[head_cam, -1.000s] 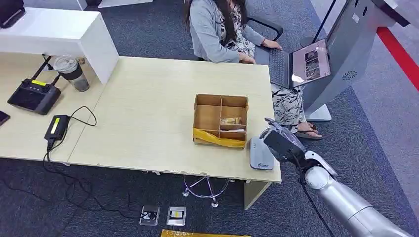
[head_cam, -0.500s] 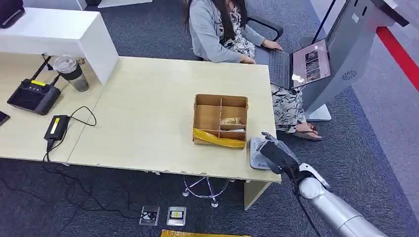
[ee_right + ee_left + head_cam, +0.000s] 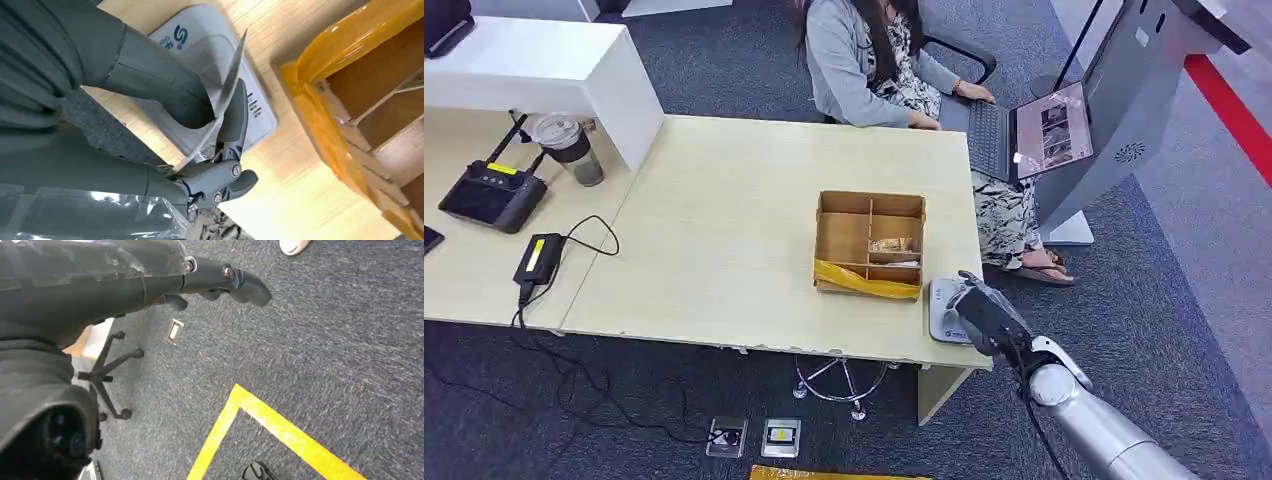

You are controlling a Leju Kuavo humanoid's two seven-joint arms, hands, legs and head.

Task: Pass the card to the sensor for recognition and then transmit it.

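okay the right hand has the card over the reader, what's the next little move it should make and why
Probably ease the right hand down a touch and tip the card flatter toward the grey sensor. In the right wrist view the card is pinched between thumb and fingers and stands edge-on above the sensor's face rather than lying flat to it, so a reading looks unlikely yet. The partitioned box sits right alongside, so keep the move small.

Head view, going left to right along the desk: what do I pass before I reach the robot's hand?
Black controller → lidded cup → black power adapter → divided cardboard box → grey card sensor → right hand, holding the card over the sensor.
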